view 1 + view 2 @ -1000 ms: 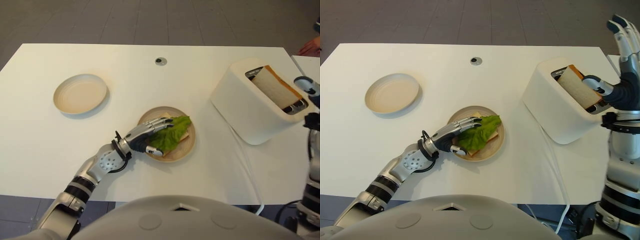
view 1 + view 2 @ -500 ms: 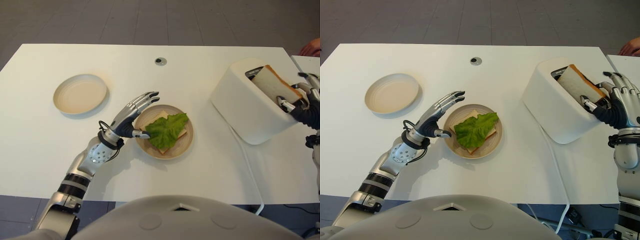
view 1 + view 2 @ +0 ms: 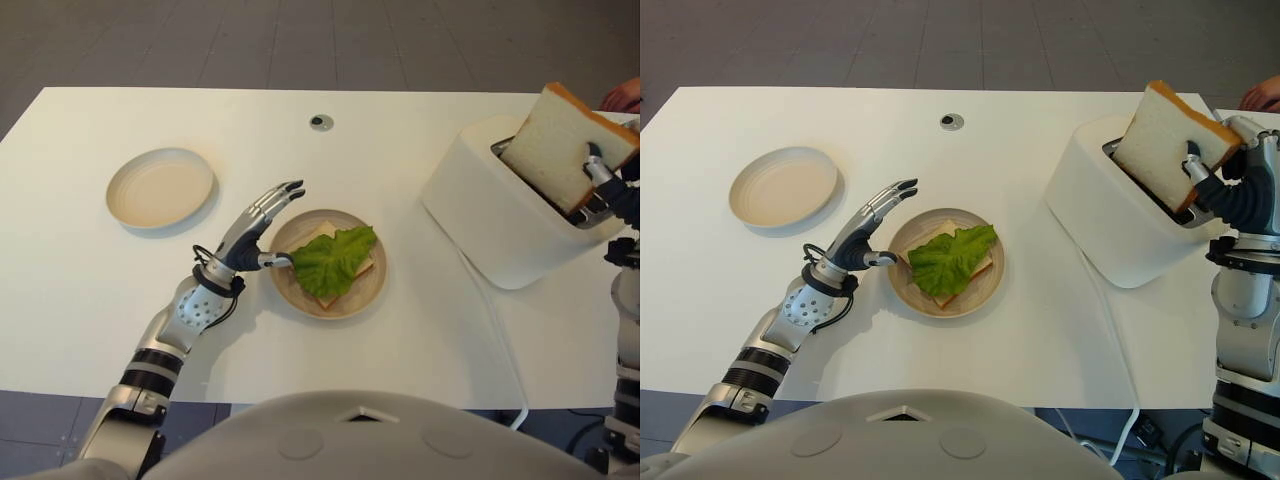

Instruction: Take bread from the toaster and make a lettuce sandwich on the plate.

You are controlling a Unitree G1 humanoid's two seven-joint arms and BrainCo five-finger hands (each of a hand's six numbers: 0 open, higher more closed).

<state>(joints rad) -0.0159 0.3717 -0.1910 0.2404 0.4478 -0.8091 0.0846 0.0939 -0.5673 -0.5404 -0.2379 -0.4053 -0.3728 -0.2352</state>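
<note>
White table [image 3: 1040,340] bears toaster [image 3: 1095,225]; right hand [image 3: 1232,188] grips its bread [image 3: 1158,142].

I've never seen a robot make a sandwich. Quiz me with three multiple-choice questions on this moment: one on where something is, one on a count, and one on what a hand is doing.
1. Where is the lettuce?
A. On the floor.
B. On bread on the near plate.
C. In a bowl.

2. How many plates are on the table?
A. One.
B. Three.
C. Two.

3. What is the right hand doing?
A. Gripping a slice partly out of the toaster.
B. Resting open.
C. Pressing the lettuce.

Answers:
1 B: the leaf covers the bread on the near plate.
2 C: there is the near plate and a bare far plate.
3 A: the hand clamps the slice above the toaster's slot.
</note>
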